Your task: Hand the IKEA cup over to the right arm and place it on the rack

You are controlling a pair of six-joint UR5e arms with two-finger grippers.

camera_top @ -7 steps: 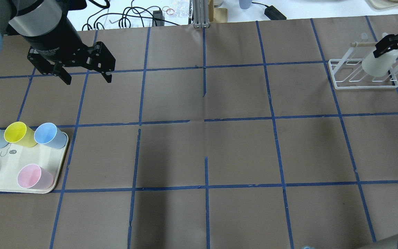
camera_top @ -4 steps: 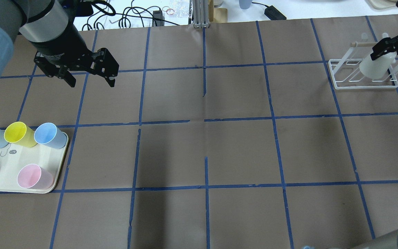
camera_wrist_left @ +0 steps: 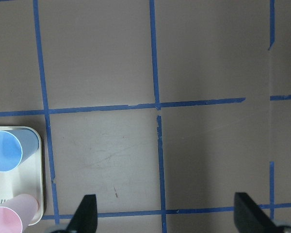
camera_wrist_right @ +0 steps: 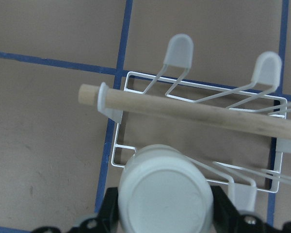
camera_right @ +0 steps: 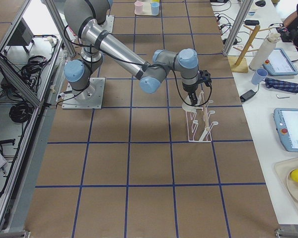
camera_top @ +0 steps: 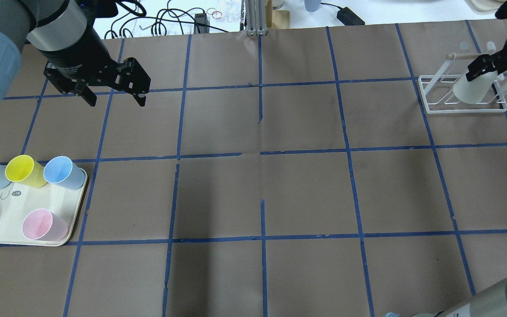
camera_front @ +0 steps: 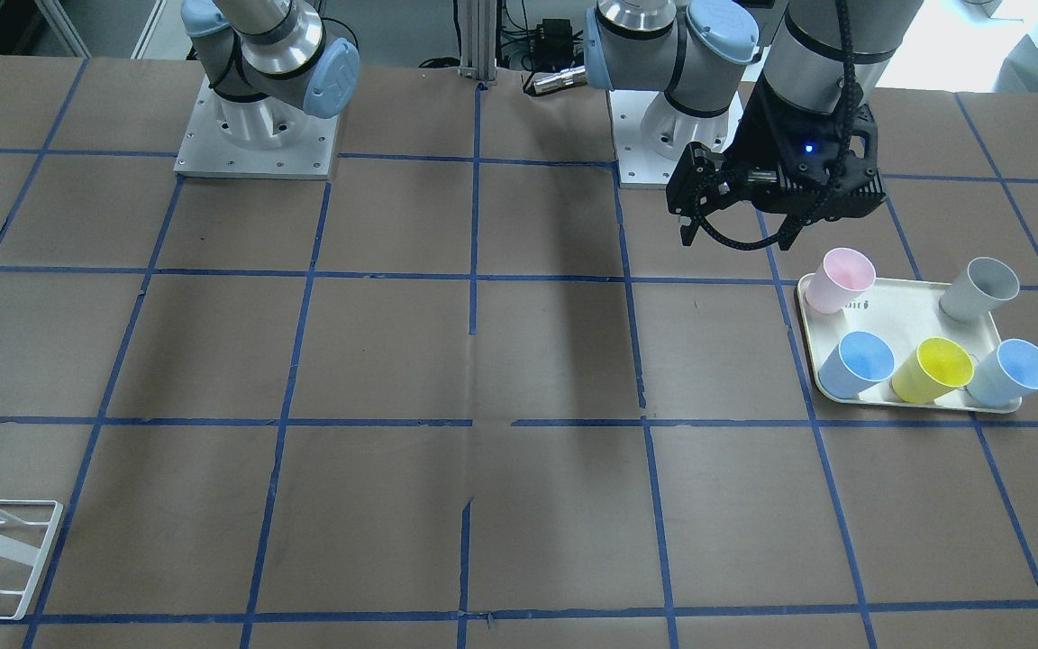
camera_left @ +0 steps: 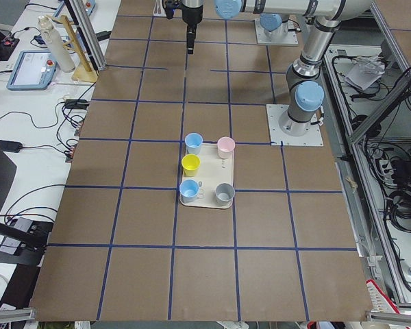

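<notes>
Cup held over rack, placing step.
My right gripper [camera_top: 482, 71] is clamped on the cup [camera_top: 468, 91] near its base, mouth down over the rack [camera_top: 429, 108]. My left gripper [camera_top: 116, 102] hangs open and empty. The cup looks light, smooth, thin plastic, so I'd grip the sidewall gently.

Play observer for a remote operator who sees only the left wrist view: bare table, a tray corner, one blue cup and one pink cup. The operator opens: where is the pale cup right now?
Observer: The right claw holds the IKEA cup upside down over the rack, at the table's right end.
Operator: Is it released?
Observer: No. The right wrist view shows the claw shut on both sides of it.
Operator: What else is on my tray?
Observer: A yellow cup, a grey cup and a second blue cup.
</notes>
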